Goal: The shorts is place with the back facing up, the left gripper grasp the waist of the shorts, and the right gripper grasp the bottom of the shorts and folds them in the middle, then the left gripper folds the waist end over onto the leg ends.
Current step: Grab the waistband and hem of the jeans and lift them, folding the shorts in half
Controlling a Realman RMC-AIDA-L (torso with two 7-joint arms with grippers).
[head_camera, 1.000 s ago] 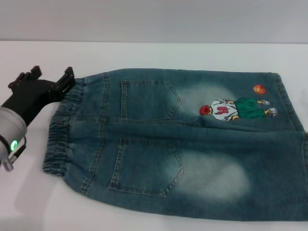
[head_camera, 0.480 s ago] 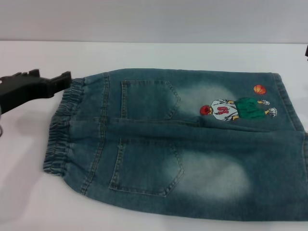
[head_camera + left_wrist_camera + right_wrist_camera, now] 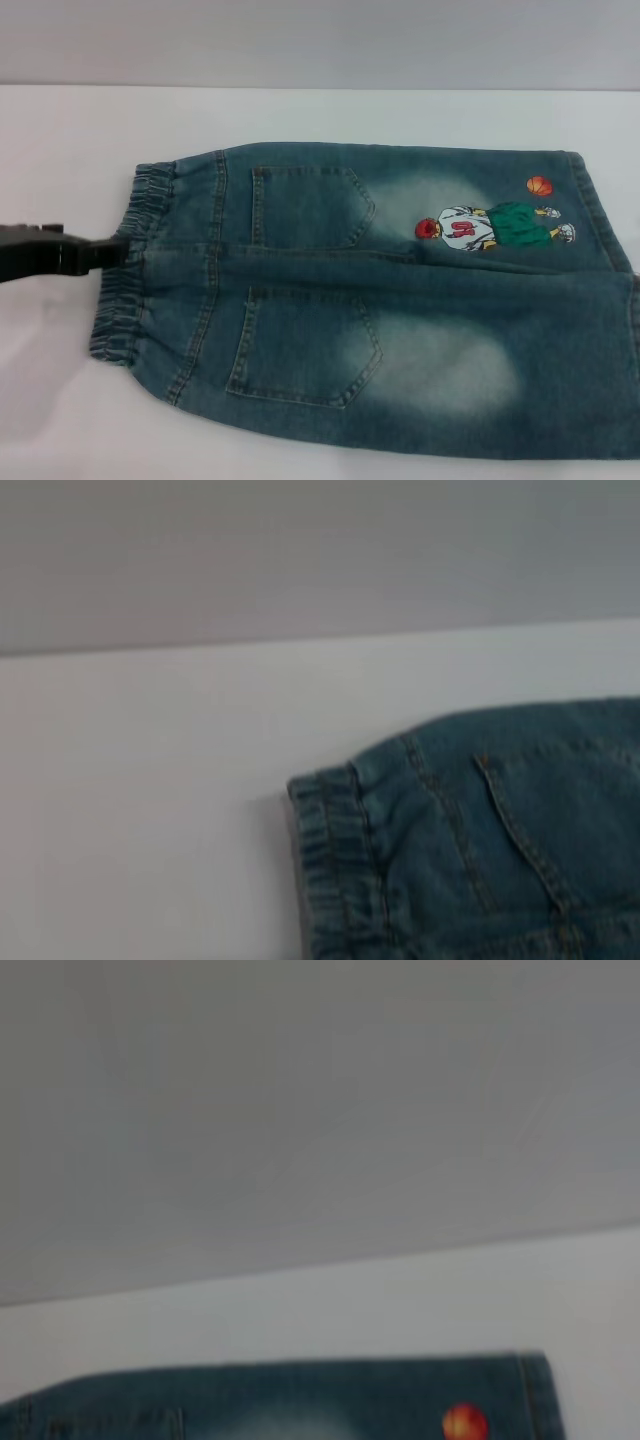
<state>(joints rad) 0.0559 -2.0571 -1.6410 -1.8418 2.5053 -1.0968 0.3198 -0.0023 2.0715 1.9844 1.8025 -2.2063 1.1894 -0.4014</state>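
A white table [image 3: 60,400] carries only the denim shorts [image 3: 400,330], with a grey wall [image 3: 320,40] rising behind the table's far edge. Nothing lies between the left gripper [image 3: 112,250] and the cloth.

The shorts lie flat, back side up, showing two patch pockets [image 3: 305,345], a printed cartoon figure [image 3: 490,228] and a small orange ball [image 3: 540,185] near the leg hems. The elastic waistband [image 3: 130,265] points toward the table's left edge; the legs run off toward the right edge.

The left gripper reaches in low from the left edge, its dark tip hanging over the middle of the waistband's outer edge. Its fingers are parted, not closed on the fabric, though they appear only as one dark flat shape.

The right gripper appears in no view. The right wrist view shows only wall, table and the far leg hem [image 3: 535,1400] with the ball print. The near leg's end is cut off at the head view's right border. The left wrist view catches the waistband's far corner [image 3: 325,830] and a back pocket.
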